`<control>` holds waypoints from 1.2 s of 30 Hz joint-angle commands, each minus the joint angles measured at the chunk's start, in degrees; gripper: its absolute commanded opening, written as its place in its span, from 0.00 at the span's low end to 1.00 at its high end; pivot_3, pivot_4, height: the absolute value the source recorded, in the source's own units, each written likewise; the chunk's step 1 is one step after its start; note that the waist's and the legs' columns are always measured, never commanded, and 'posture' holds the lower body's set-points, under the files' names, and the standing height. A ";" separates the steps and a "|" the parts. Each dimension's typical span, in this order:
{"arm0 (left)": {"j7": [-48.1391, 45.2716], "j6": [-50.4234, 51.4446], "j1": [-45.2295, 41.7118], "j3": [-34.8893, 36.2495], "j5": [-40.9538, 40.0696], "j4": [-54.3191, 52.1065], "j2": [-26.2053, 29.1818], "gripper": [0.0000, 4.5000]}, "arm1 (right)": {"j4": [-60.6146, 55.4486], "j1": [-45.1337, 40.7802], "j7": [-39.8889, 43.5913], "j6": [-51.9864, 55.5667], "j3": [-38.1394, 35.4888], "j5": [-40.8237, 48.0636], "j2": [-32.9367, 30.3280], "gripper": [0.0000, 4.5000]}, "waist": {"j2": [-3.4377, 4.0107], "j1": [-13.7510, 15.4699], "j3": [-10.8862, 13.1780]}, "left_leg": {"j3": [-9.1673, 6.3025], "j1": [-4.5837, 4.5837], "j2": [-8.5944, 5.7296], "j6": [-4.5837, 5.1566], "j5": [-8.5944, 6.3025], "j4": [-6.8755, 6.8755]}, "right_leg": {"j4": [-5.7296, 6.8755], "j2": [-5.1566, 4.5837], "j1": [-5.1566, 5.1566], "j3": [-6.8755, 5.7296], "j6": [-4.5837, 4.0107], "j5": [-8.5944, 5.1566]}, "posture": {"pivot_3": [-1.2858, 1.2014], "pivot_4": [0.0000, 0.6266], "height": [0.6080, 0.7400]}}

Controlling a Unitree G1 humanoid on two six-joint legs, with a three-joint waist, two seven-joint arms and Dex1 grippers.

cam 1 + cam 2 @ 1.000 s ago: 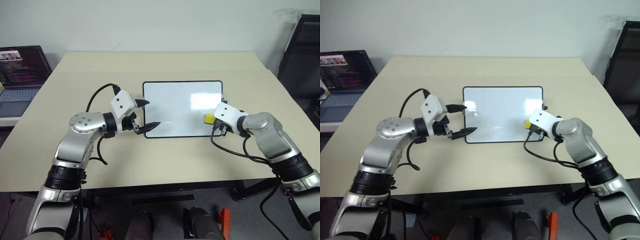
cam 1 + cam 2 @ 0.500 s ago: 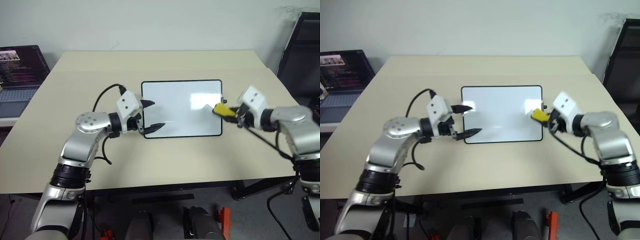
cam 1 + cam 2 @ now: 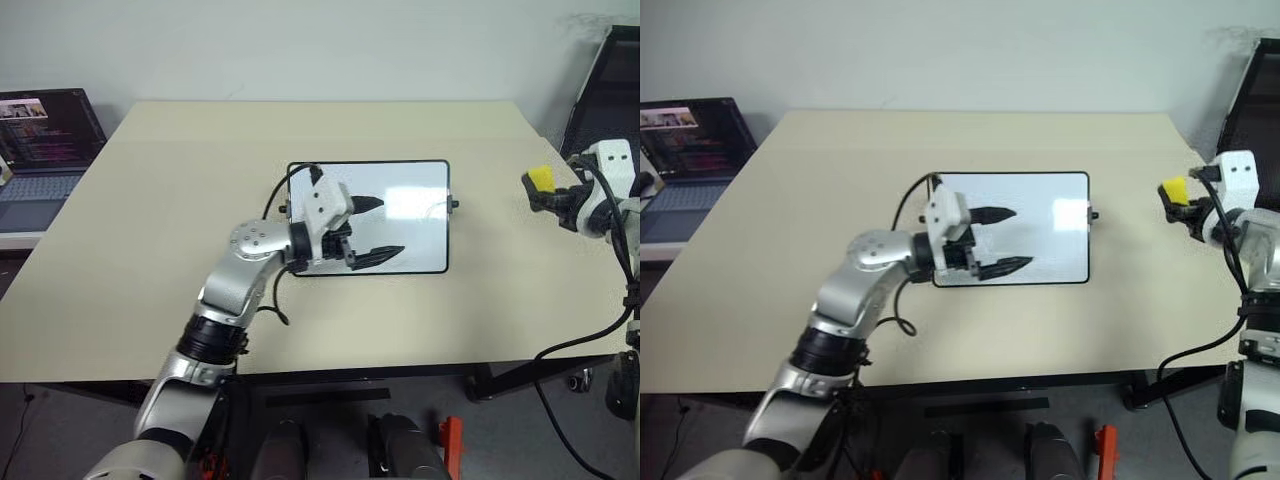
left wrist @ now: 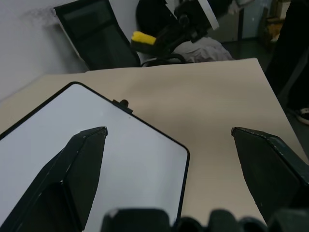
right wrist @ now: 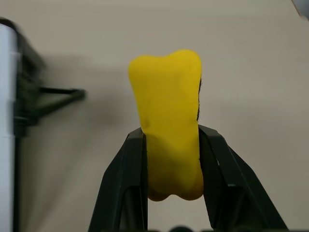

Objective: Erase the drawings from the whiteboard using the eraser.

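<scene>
the eraser [image 3: 540, 178] is being squeezed between the fingers of the right pincer [image 3: 545, 195], above the table [image 3: 150, 250] well to the right of the whiteboard [image 3: 420, 190]. the left pincer [image 3: 378, 228] is being kept spread wide over the board's lower middle.

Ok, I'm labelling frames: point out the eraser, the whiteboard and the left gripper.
eraser [image 5: 170, 128]: right wrist view, mid-block.
whiteboard [image 3: 415, 215]: left eye view, bare white face.
left gripper [image 3: 1005, 239]: right eye view, between fingertips.

A beige table [image 3: 150, 240] carries the whiteboard [image 3: 415, 190], lying flat.
</scene>
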 commanded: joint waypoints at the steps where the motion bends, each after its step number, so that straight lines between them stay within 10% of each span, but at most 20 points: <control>1: 4.26 1.53 -1.99 -2.61 2.19 1.61 -4.13 1.00 | 5.30 -1.79 -4.25 -0.80 -0.94 -0.89 0.79 0.24 | 0.00 -0.10 0.00 | 0.00 0.00 0.00 0.00 0.00 0.00 | 0.00 0.00 0.00 0.00 0.00 0.00 | 0.52 0.24 1.00; 27: 6.06 -1.59 -1.03 -8.68 9.86 4.68 -8.64 1.00 | 33.33 -9.12 0.56 -15.43 7.32 -7.65 -0.15 0.24 | 0.13 -1.12 0.02 | 0.01 0.01 -0.06 0.00 0.00 -0.02 | 0.00 0.00 0.02 0.05 0.08 -0.03 | 0.52 0.24 1.00; 36: 5.86 -1.13 -0.82 -8.92 9.83 4.07 -8.59 1.00 | 33.44 -9.74 1.99 -16.08 7.57 -8.70 -1.69 0.93 | 0.13 -1.13 0.02 | 0.01 0.02 -0.06 0.00 0.00 -0.02 | 0.01 0.00 0.02 0.06 0.08 -0.04 | 0.52 0.24 1.00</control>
